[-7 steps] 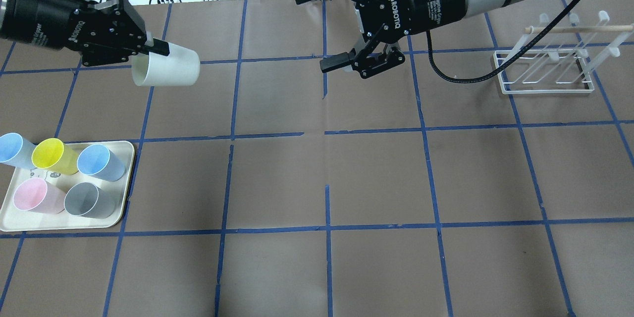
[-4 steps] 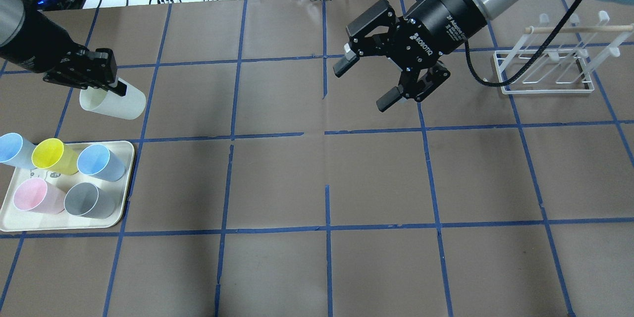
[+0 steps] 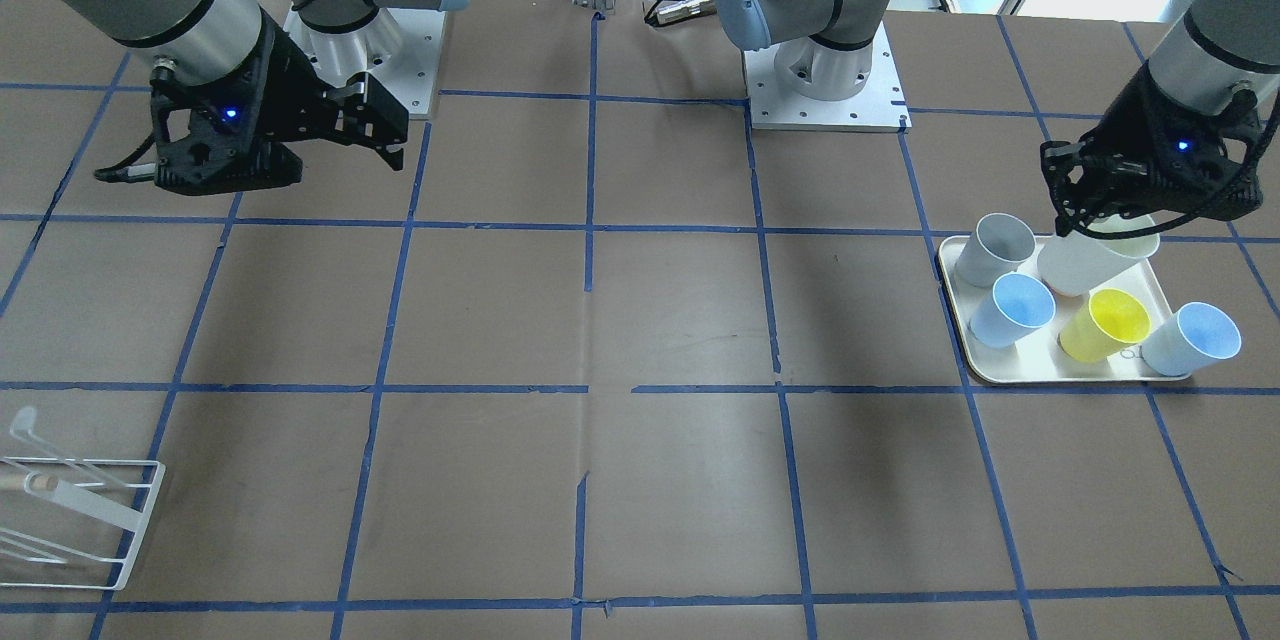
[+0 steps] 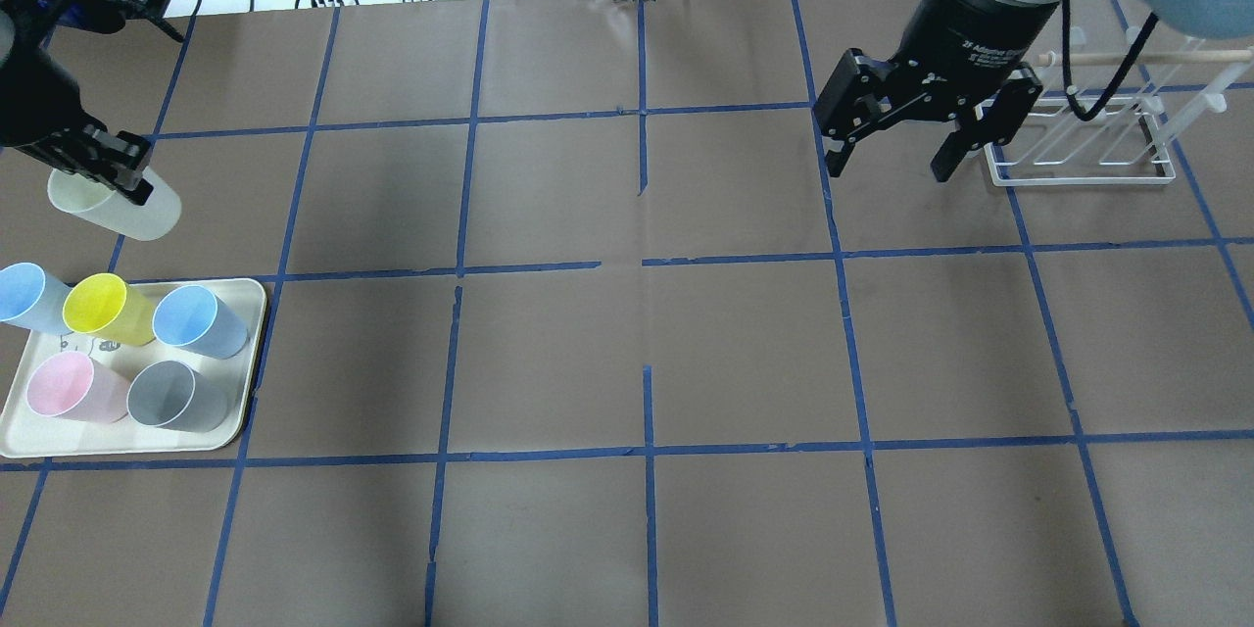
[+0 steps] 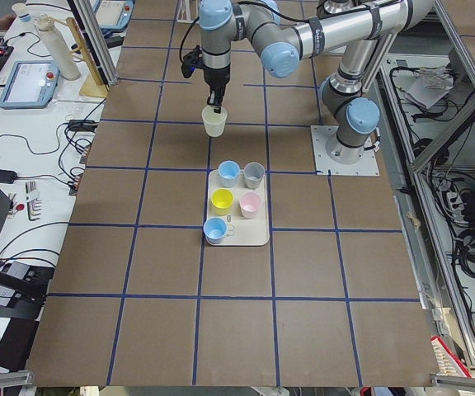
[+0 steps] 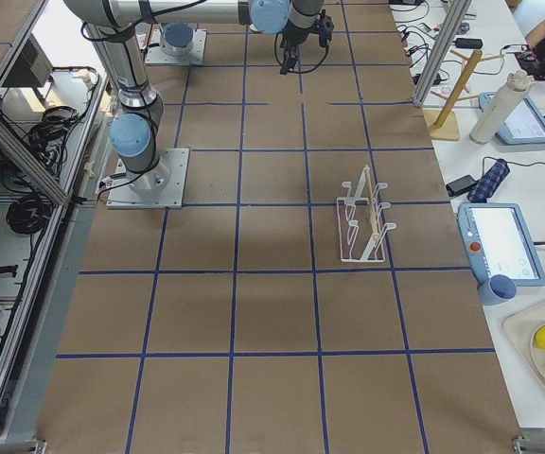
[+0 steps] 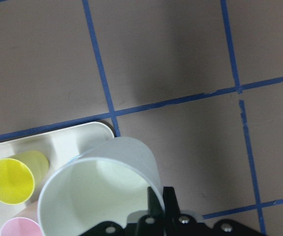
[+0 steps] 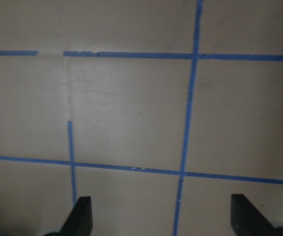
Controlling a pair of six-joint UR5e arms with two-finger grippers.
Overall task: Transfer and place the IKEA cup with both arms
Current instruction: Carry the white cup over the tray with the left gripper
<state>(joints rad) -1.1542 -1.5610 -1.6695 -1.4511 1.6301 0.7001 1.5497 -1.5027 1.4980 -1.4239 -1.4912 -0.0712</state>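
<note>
- Across the table from the robot, your front-facing camera finds the left gripper at frame right, pinched on the rim of the IKEA cup. The cup hangs tilted and overlaps the robot-side end of the cream tray in this view. A grey cup, a blue cup, a yellow cup and an outer blue cup stand on the tray. The right gripper hangs at frame left, holding nothing.
- From overhead behind the robot, you see the cup raised at the far left, its mouth toward the left gripper and its base pointing right. A pink cup shows on the tray beside the grey one. The right gripper is spread wide and empty, fingers down, just left of the white wire rack.
- From the table's left end, the left arm holds the cup above the table, clear of the five cups on the tray.
- From the right end, the right arm stretches across the top of the frame. Its gripper is too small there to read. The rack stands upright on the side away from the robot.
- On the left wrist, you look into the cup's pale mouth, with one finger at its rim. The tray corner, the yellow cup and the pink cup's rim lie below.
- On the right wrist, the two fingertips sit far apart at the bottom corners, with only taped table between them.
</note>
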